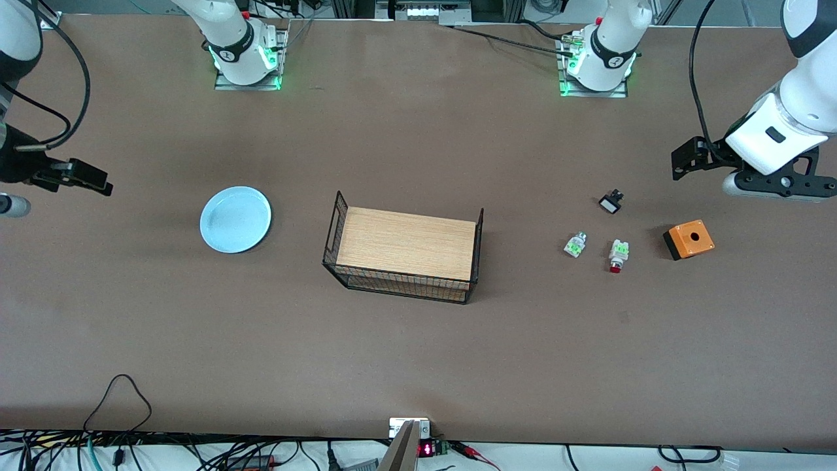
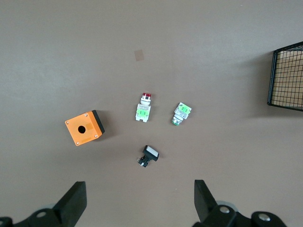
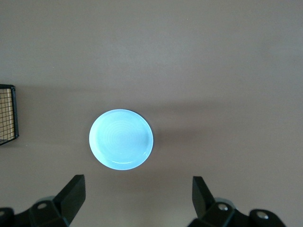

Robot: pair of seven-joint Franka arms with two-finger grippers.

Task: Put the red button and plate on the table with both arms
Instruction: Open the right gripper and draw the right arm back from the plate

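Note:
The pale blue plate (image 1: 235, 219) lies flat on the brown table (image 1: 418, 360) toward the right arm's end; it also shows in the right wrist view (image 3: 121, 139). My right gripper (image 3: 137, 198) hangs open and empty, high over the table beside the plate. The red button (image 1: 618, 255) lies on the table toward the left arm's end, its red cap pointing to the front camera; it also shows in the left wrist view (image 2: 144, 108). My left gripper (image 1: 781, 186) (image 2: 139, 201) is open and empty, high over the table beside the small parts.
A wood-floored black wire basket (image 1: 405, 252) stands mid-table. Beside the red button lie a white-green part without red tip (image 1: 575, 244), a small black-and-white part (image 1: 611, 201) and an orange box with a hole (image 1: 688, 239). Cables run along the front edge.

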